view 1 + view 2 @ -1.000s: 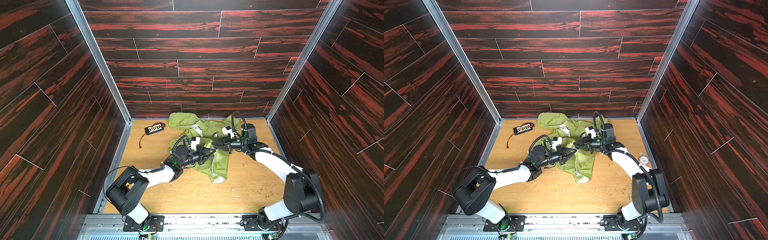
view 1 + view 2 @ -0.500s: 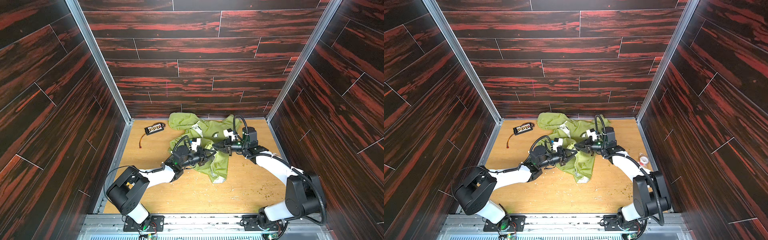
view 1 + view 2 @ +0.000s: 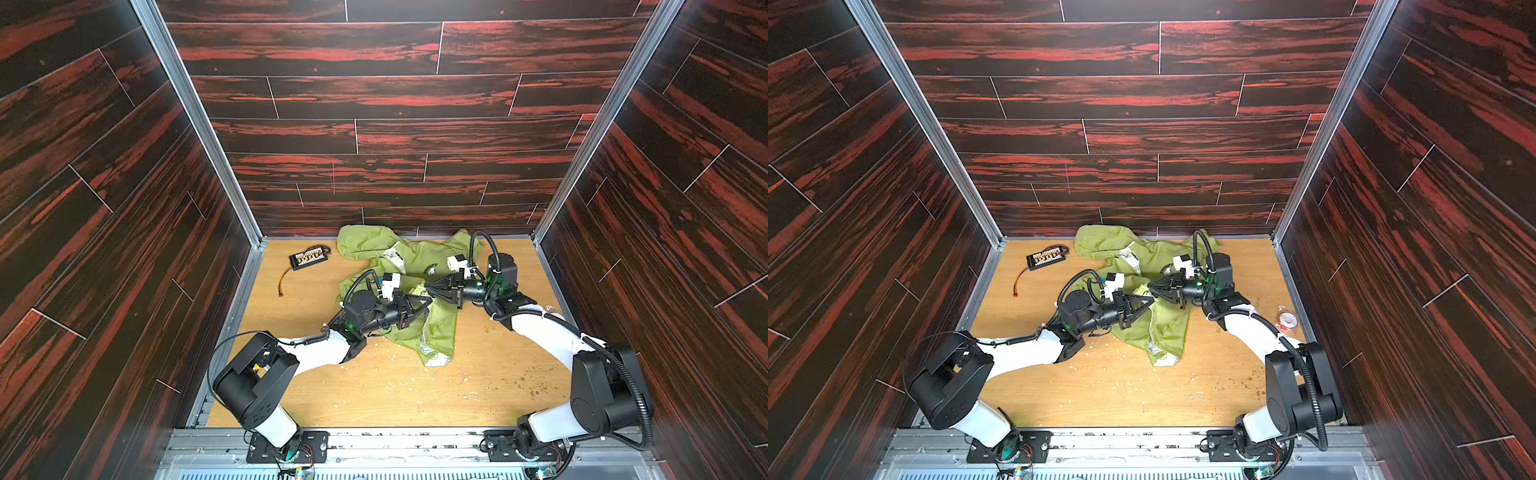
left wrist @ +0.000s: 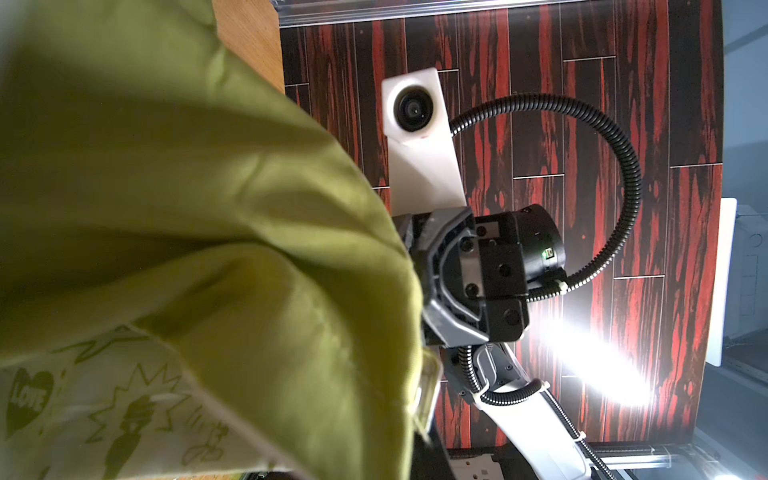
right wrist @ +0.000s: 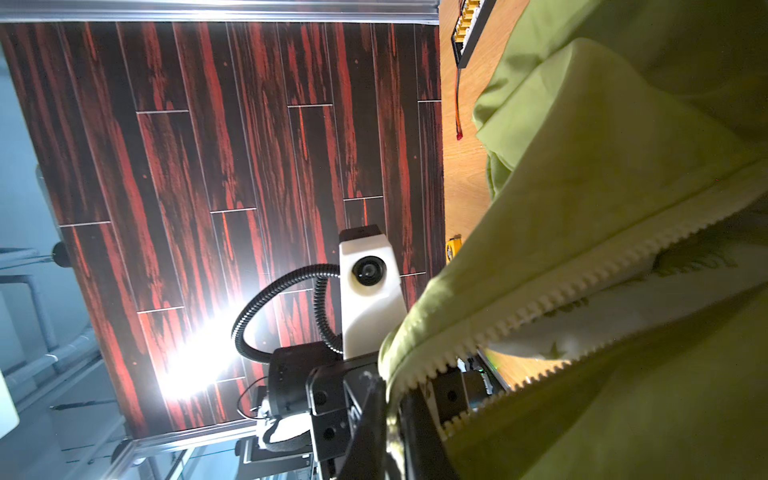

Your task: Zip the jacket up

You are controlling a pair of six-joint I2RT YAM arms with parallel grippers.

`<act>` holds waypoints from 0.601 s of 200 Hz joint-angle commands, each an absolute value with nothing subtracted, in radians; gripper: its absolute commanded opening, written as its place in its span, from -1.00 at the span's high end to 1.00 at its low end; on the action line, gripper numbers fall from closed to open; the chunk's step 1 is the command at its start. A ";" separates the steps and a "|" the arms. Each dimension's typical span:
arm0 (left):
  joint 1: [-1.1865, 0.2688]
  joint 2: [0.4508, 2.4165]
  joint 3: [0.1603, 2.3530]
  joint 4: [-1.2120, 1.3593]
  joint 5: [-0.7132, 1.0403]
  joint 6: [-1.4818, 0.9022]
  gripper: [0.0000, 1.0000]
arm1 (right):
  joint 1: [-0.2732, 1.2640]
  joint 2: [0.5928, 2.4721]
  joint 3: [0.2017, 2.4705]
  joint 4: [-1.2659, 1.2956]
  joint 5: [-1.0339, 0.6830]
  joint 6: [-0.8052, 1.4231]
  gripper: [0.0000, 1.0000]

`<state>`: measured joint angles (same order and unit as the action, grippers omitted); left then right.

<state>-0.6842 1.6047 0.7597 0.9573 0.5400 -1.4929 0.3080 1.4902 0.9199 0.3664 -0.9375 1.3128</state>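
- The jacket (image 3: 440,328) lies crumpled on the tabletop (image 3: 374,395), directly under and around both sets of fingers. One fold is lifted to where the two arms meet.
- It is thin, lime-green and softly creased. Its white lining (image 4: 104,407) carries green cartoon prints, and a small dark logo (image 3: 431,269) sits just behind the right fingertips.
- Its long axis runs from the hood (image 3: 361,243), beyond the fingers toward the back wall, to the hem (image 3: 436,357) on the near side of them.
- The zipper (image 5: 582,282) has pale, blocky plastic teeth. Its two rows stand apart and converge toward the left fingers.
- The left gripper (image 3: 428,300) is clamped tight on the jacket's toothed edge, as the right wrist view shows.
- The right gripper (image 3: 428,287) points at the left one, tip almost to tip. Its fingers are drawn narrow and cloth hides the tips, so I cannot tell whether they grip.
- A flat black connector board (image 3: 308,258) with a red-orange lead lies well to the left of the left fingers.
- In a top view, a tape roll (image 3: 1286,321) lies well to the right of the right fingers.
- Pale crumbs dot the light wood tabletop, and dark red-streaked plank walls (image 3: 374,124) enclose it.
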 commanded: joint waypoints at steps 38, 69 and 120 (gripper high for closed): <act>-0.676 1.647 0.797 0.969 0.537 -1.512 1.00 | 0.306 1.468 0.936 0.439 -0.972 1.340 0.70; -0.676 1.652 0.802 0.978 0.536 -1.517 1.00 | 0.305 1.476 0.936 0.441 -0.974 1.338 0.85; -0.676 1.652 0.802 0.976 0.552 -1.514 1.00 | 0.305 1.480 0.950 0.397 -0.980 1.296 0.73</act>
